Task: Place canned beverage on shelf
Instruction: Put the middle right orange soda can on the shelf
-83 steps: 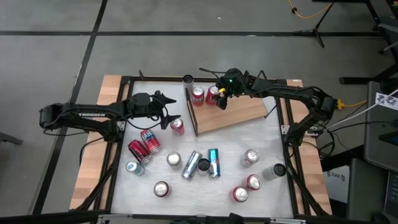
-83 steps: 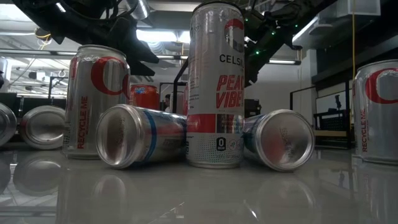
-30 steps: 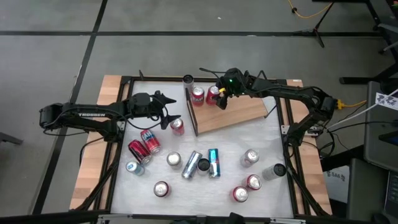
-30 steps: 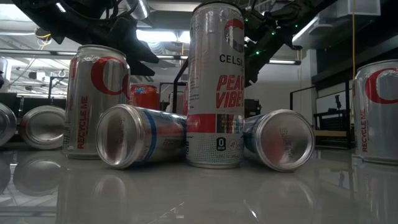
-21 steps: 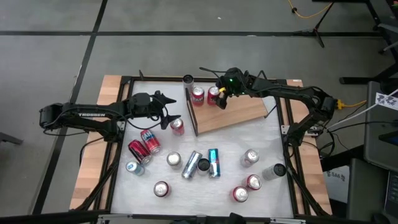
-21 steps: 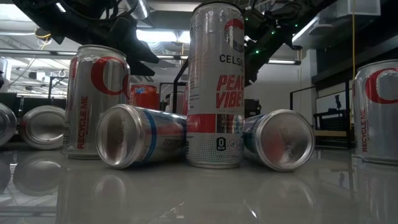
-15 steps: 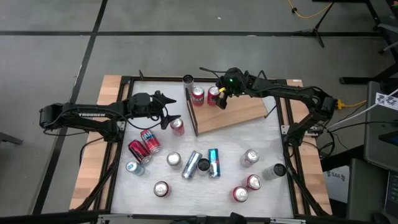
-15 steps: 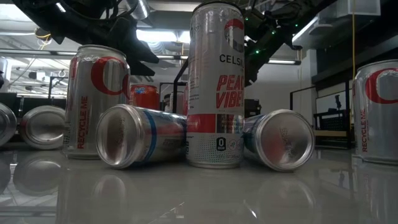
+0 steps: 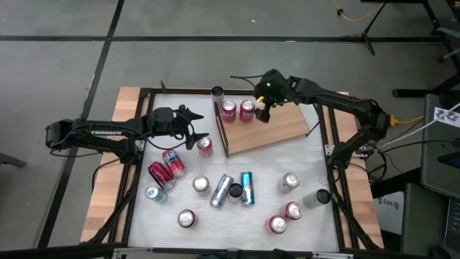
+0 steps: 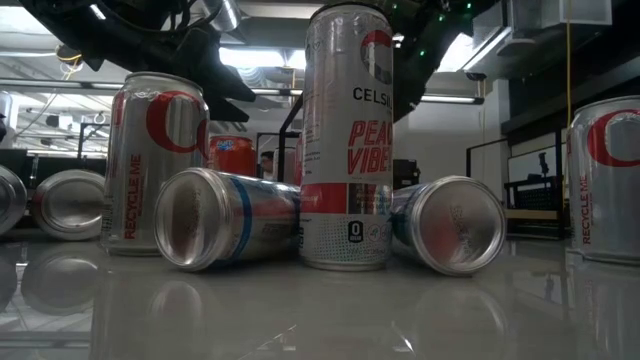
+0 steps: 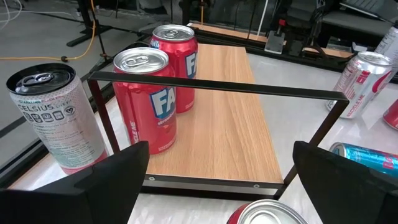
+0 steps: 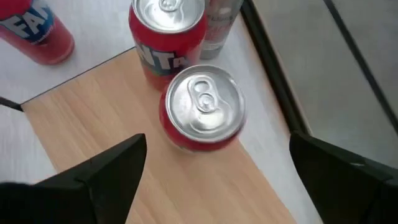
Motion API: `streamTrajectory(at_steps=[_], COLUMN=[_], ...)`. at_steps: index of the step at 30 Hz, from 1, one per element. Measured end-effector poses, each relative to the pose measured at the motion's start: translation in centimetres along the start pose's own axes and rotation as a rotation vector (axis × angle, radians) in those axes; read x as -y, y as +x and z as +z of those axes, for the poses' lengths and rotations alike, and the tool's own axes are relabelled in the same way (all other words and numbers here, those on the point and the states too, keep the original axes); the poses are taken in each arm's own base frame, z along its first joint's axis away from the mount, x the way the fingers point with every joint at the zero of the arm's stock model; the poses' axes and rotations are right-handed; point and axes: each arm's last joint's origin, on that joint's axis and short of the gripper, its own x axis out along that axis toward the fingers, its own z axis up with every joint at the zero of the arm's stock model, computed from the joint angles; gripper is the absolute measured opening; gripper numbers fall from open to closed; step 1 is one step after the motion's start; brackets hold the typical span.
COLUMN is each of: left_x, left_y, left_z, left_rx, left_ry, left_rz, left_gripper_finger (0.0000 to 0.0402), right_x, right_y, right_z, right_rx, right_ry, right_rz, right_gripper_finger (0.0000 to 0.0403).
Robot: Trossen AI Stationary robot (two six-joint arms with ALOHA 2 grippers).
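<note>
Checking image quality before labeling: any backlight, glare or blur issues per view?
Low view: backlit by ceiling lights, the tall Celsius can sharp, table mirror-glossy. Right wrist view: two red cans on the shelf slightly soft, own fingers blurred. High view: even, no glare.

You see grey floor [image 9: 215,18] around the worktop [image 9: 309,155], and a yellow cable [image 9: 356,16] lying beyond it.

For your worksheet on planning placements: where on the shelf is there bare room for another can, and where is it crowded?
The shelf is bare from the two red cans to its far short edge. The rail end is crowded: both cans stand there, and the open right gripper hovers beside them.
</note>
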Motion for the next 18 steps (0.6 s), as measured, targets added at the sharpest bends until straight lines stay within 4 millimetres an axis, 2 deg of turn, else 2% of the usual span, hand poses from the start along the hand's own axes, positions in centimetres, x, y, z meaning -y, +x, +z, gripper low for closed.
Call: streamTrajectory(at_steps=[4, 8, 13, 18], left_x=[0.0, 0.0, 0.0, 0.0], left_y=[0.0, 0.0, 0.0, 0.0], left_z=[0.0, 0.0, 0.0, 0.0], left_rx=[0.000, 0.000, 0.000, 0.000], left_ry=[0.000, -0.001, -0.003, -0.003], left_rz=[0.000, -0.001, 0.000, 0.000], left_gripper_finger=[0.0389, 0.0389, 0.0389, 0.0389], right_x=[-0.1, -0.6, -1.3, -1.7], right_y=[-1.9, -2.0, 0.5, 3.0], right_z=[-0.7, -2.3, -4.7, -6.4], right_rx=[-0.020, -0.036, -0.024, 0.066], right_ry=[-0.012, -0.007, -0.004, -0.008], right_rz=[-0.023, 0.000, 0.071, 0.081], right_gripper_finger=[0.0383, 0.0383, 0.0383, 0.0383])
